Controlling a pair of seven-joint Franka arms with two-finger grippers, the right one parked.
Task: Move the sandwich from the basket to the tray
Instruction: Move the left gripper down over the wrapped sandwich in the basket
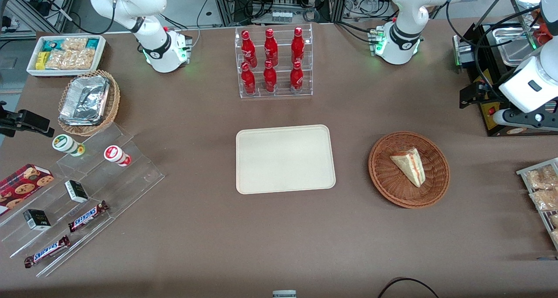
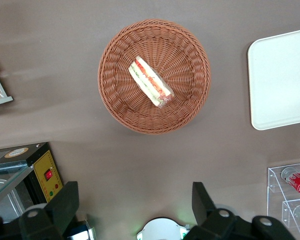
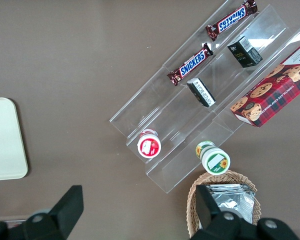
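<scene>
The sandwich [image 1: 409, 166] [image 2: 150, 81], a white bread wedge with red and green filling on its cut edge, lies in the round reddish-brown woven basket [image 1: 388, 181] [image 2: 115, 105]. The cream rectangular tray [image 1: 285, 158] [image 2: 282, 80] lies bare beside the basket, toward the parked arm's end. My gripper [image 2: 135, 202] hangs high above the table, farther from the front camera than the basket and well apart from it. Its dark fingers [image 2: 65, 205] are open wide with nothing between them.
A black appliance with a yellow panel and red switch [image 1: 492, 113] [image 2: 46, 176] stands close to the gripper. A clear rack of red bottles [image 1: 272, 62] sits farther back than the tray. Packets on a rack [image 1: 542, 189] lie at the working arm's end.
</scene>
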